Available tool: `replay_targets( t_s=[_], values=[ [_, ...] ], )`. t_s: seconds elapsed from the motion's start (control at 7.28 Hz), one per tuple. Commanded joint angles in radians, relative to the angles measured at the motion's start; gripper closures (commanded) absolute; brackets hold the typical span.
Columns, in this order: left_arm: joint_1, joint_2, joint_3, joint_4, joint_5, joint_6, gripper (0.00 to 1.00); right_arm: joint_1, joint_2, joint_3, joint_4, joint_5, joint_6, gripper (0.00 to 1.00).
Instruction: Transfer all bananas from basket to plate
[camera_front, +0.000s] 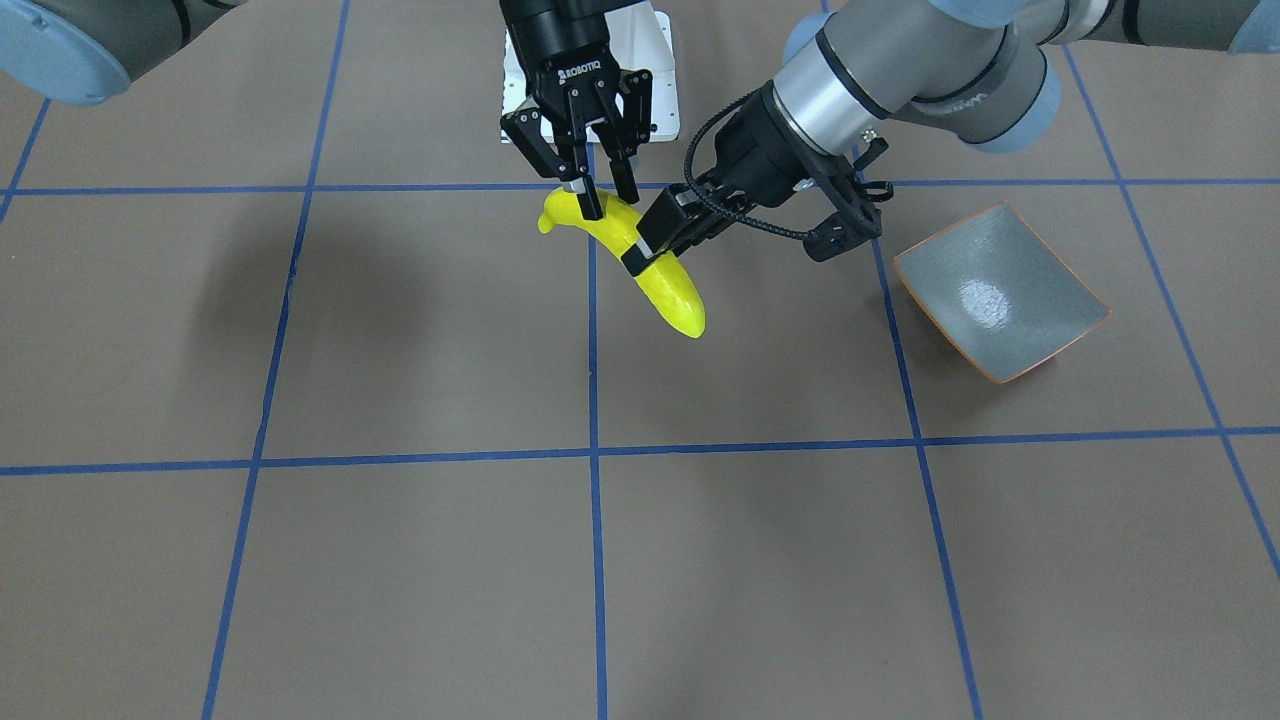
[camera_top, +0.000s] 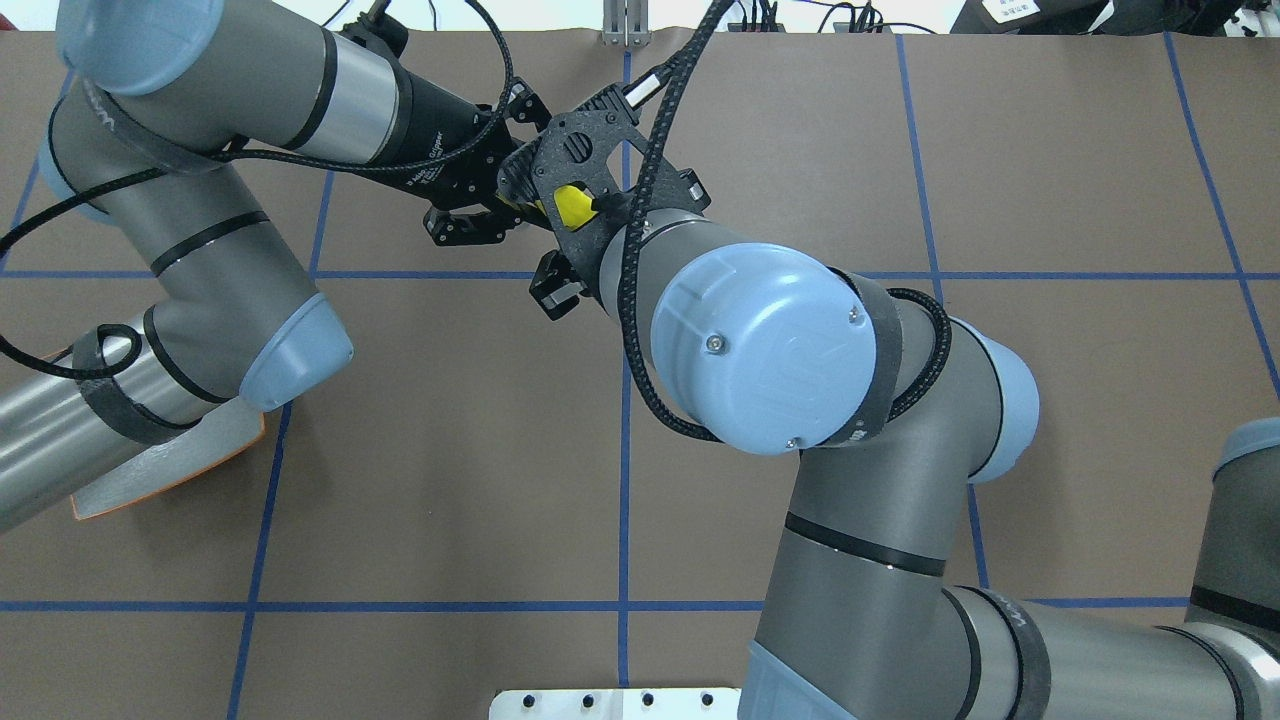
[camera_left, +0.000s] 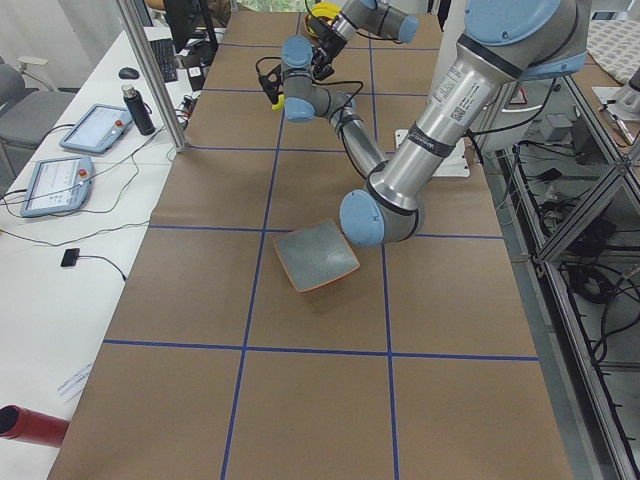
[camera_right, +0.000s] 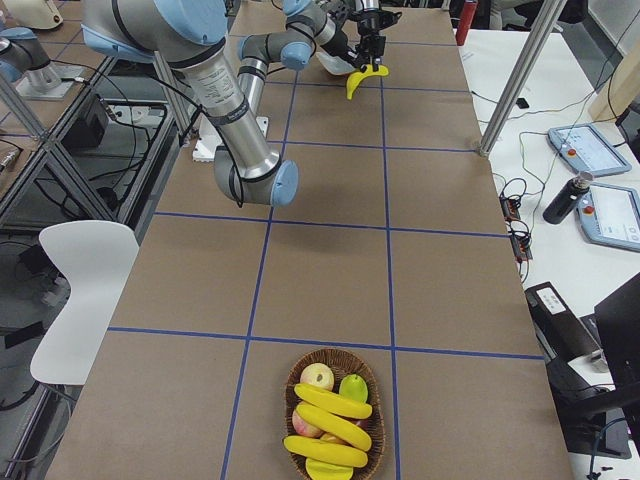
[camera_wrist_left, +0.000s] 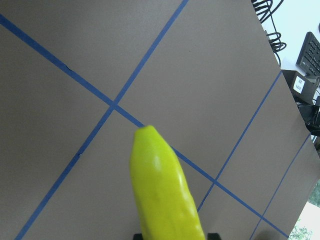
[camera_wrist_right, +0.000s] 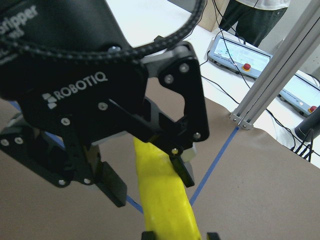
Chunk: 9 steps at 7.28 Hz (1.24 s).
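One yellow banana (camera_front: 670, 290) hangs in the air above the table's middle, and both grippers hold it. My right gripper (camera_front: 605, 200) points down at a slant and is shut on the banana near its stem end. My left gripper (camera_front: 650, 245) comes in at a slant and is shut on the banana's middle. The left wrist view shows the banana's free tip (camera_wrist_left: 162, 190) sticking out over the table. The blue-grey plate (camera_front: 1000, 290) with an orange rim lies empty on my left side. The basket (camera_right: 290, 400) stands far off at the table's right end and holds three bananas (camera_right: 335, 402).
The basket also holds an apple (camera_right: 318, 376) and a green fruit (camera_right: 352, 386). A white base plate (camera_front: 655, 90) sits behind the grippers. A side bench with tablets (camera_left: 95, 125) runs along the table's far edge. A red cylinder (camera_left: 30, 425) lies off the table's corner.
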Motion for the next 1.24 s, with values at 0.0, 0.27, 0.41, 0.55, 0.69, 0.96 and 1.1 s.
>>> replay_targets(
  t_s=[0.0, 0.27, 0.41, 0.55, 0.69, 0.96, 1.1],
  values=[
    [-0.003, 0.001, -0.006, -0.004, 0.000, -0.002, 1.00, -0.003, 0.000, -0.002, 0.027, 0.002, 0.033, 0.01],
    [-0.020, 0.001, -0.029, -0.002, 0.000, -0.001, 1.00, 0.002, -0.019, -0.003, 0.071, 0.039, 0.122, 0.01],
    [-0.037, 0.012, -0.029, -0.001, -0.001, 0.005, 1.00, 0.029, -0.032, 0.001, 0.091, 0.094, 0.133, 0.01],
    [-0.063, 0.036, -0.040, -0.001, -0.003, 0.015, 1.00, 0.093, -0.049, 0.001, 0.096, 0.192, 0.198, 0.01],
    [-0.086, 0.100, -0.095, 0.002, -0.014, 0.088, 1.00, 0.183, -0.084, 0.001, 0.095, 0.338, 0.214, 0.01],
    [-0.094, 0.316, -0.240, 0.004, -0.036, 0.212, 1.00, 0.361, -0.190, -0.035, 0.088, 0.534, 0.217, 0.01],
    [-0.095, 0.452, -0.296, -0.017, -0.050, 0.269, 1.00, 0.461, -0.222, -0.081, 0.085, 0.667, 0.185, 0.00]
  ],
)
